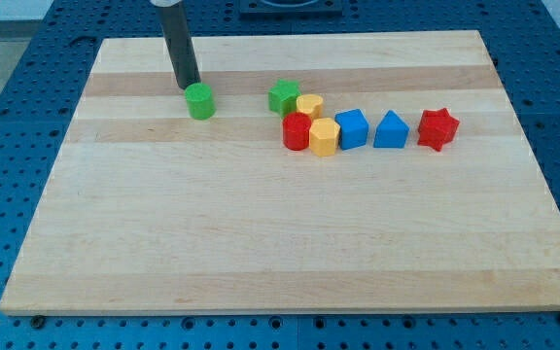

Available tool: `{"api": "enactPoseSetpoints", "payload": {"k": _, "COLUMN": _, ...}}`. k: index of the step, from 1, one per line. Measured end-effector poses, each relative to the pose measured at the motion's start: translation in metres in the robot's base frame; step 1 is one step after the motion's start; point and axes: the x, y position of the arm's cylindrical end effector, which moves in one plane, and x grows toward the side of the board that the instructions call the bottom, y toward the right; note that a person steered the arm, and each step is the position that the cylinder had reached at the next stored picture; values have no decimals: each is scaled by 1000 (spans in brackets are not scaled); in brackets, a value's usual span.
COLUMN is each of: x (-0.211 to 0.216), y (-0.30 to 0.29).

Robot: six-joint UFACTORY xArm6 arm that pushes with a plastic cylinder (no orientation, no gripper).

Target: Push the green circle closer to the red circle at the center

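Observation:
The green circle (pixel 200 101) sits on the wooden board (pixel 290 243) in the upper left part. My tip (pixel 189 87) is just above and left of it, touching or nearly touching its upper-left edge. The red circle (pixel 297 131) lies near the board's centre, well to the right of the green circle. It touches a yellow hexagon block (pixel 325 137) on its right.
A green star-like block (pixel 284 97) and a yellow block (pixel 309 105) sit just above the red circle. To the right in a row lie a blue block (pixel 353 128), a blue triangular block (pixel 391 130) and a red star (pixel 437 128).

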Motion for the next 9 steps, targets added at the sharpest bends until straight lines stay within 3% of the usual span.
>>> {"api": "enactPoseSetpoints", "payload": {"k": 1, "x": 13, "y": -5}}
{"api": "enactPoseSetpoints", "payload": {"k": 3, "x": 31, "y": 50}}
{"api": "enactPoseSetpoints", "payload": {"k": 6, "x": 41, "y": -8}}
{"api": "enactPoseSetpoints", "payload": {"k": 7, "x": 64, "y": 22}}
{"api": "enactPoseSetpoints", "payload": {"k": 9, "x": 65, "y": 114}}
